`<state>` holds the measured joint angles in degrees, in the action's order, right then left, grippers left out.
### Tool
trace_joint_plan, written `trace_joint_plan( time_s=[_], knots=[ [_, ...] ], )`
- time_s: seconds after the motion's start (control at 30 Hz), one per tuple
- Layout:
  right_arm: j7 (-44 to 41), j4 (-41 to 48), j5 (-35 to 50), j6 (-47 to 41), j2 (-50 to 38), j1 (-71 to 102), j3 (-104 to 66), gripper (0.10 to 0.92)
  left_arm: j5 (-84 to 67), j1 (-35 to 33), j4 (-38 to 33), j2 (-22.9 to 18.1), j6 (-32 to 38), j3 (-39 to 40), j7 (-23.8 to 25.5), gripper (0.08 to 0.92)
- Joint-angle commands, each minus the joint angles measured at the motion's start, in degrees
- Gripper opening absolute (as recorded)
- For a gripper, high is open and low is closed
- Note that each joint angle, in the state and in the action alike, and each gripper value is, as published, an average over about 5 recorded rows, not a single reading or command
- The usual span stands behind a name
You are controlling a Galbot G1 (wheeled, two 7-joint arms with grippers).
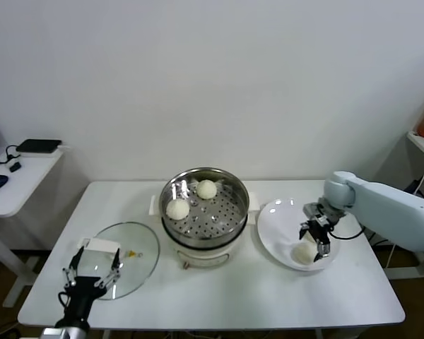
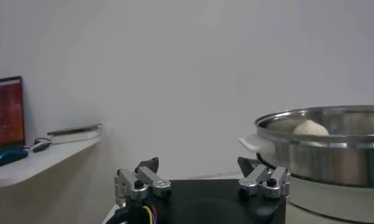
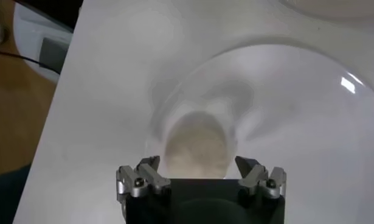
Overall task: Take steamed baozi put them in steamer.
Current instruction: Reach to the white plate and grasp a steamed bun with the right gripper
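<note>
Over the white plate (image 1: 274,224), the right tool (image 1: 316,239) hangs with fingers apart around one steamed baozi (image 1: 304,252). Two more baozi (image 1: 178,209) sit inside the steamer (image 1: 237,192). Left tool (image 1: 92,270), fingers apart, rests above the glass lid (image 1: 138,254) on the tabletop (image 1: 268,296).
</note>
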<state>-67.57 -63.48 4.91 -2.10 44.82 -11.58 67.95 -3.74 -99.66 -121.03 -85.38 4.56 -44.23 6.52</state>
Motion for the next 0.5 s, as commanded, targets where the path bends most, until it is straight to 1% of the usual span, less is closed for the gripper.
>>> trace_joint_plan(
  time_s=[0.03, 0.5],
  knots=[
    [0.0, 2.0, -0.7, 0.3, 1.7, 1.5, -1.0, 0.823, -0.1, 0.0, 0.2, 0.1, 0.1, 0.0, 0.0, 0.823],
    [-0.3, 3.6, -1.6, 0.7, 2.3, 2.7, -1.9, 0.823, -0.2, 0.2, 0.6, 0.0, 0.1, -0.1, 0.0, 0.823]
  ],
)
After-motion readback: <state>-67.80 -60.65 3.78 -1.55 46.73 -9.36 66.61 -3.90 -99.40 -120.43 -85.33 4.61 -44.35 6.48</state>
